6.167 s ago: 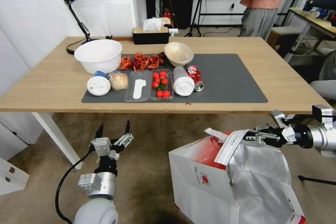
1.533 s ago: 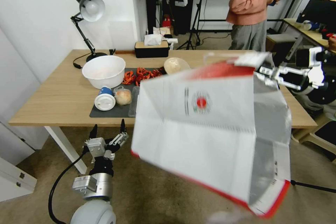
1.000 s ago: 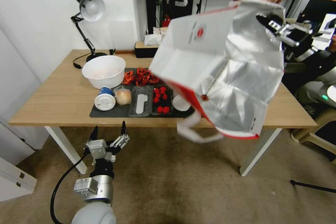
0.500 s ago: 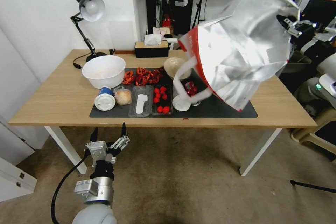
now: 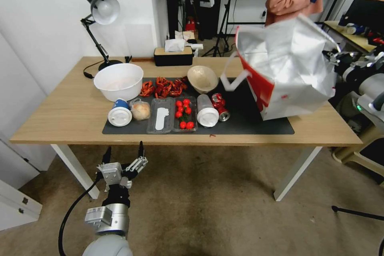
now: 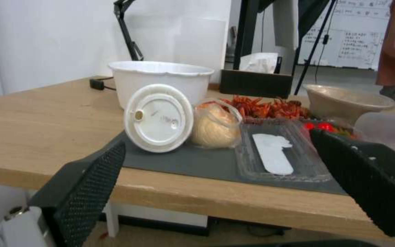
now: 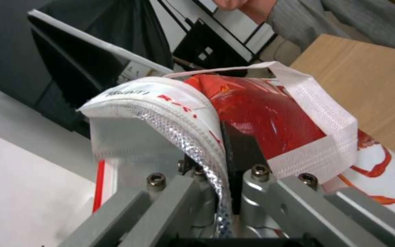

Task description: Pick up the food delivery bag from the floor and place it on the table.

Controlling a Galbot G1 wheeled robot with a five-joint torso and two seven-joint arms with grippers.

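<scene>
The food delivery bag [image 5: 292,72], white with a red side panel and loose white strap handles, hangs tilted over the right end of the table [image 5: 60,116]. Its lower edge is at the right end of the dark mat [image 5: 240,122]; I cannot tell if it rests there. My right gripper [image 5: 333,58] is shut on the bag's upper rim. The right wrist view shows the right gripper [image 7: 218,151] pinching the foil-lined white rim, with the bag's red panel [image 7: 261,116] behind. My left gripper [image 5: 124,159] stays open at about tabletop height, in front of the table; its black fingers [image 6: 92,192] stand wide apart.
On the mat lie a white bowl [image 5: 118,81], two tipped cups [image 5: 120,115], clear trays with tomatoes [image 5: 184,114], red crayfish [image 5: 162,85], a beige bowl [image 5: 203,78] and a red can [image 5: 220,108]. A lamp [image 5: 102,10] and tissue box [image 5: 173,55] stand behind.
The bag went from the floor up over the table, swung high, and has now come down at the mat's right end. The left arm has stayed put.
</scene>
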